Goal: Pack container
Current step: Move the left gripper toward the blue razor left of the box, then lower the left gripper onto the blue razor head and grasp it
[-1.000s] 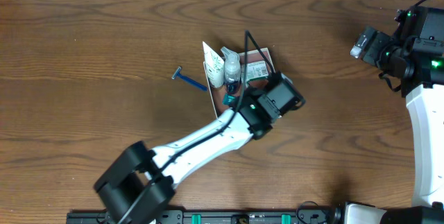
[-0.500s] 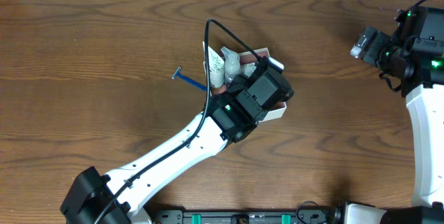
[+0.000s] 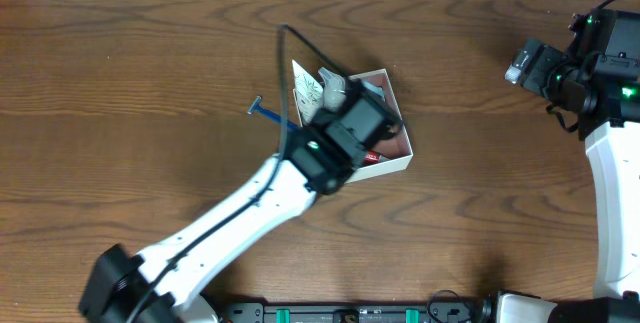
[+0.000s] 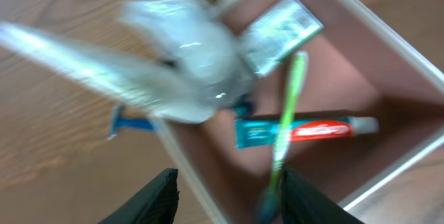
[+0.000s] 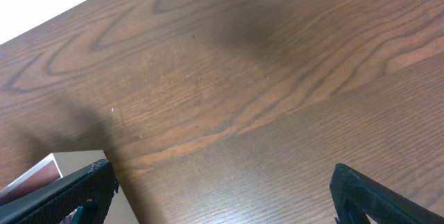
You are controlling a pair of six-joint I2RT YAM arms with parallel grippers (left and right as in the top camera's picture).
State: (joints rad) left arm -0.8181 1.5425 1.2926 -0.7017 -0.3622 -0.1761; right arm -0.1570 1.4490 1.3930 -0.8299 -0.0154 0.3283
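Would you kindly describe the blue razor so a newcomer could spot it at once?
Start at the white-walled container near the middle of the wooden table. Beyond its left side, on bare wood, lies the razor: slim and blue, unlike the pale toiletries beside it.

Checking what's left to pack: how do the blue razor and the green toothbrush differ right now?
The razor is blue; the toothbrush is green. The razor lies on the table just outside the container; the toothbrush lies inside the container, crossing over the toothpaste tube. Both are slim and long-handled.
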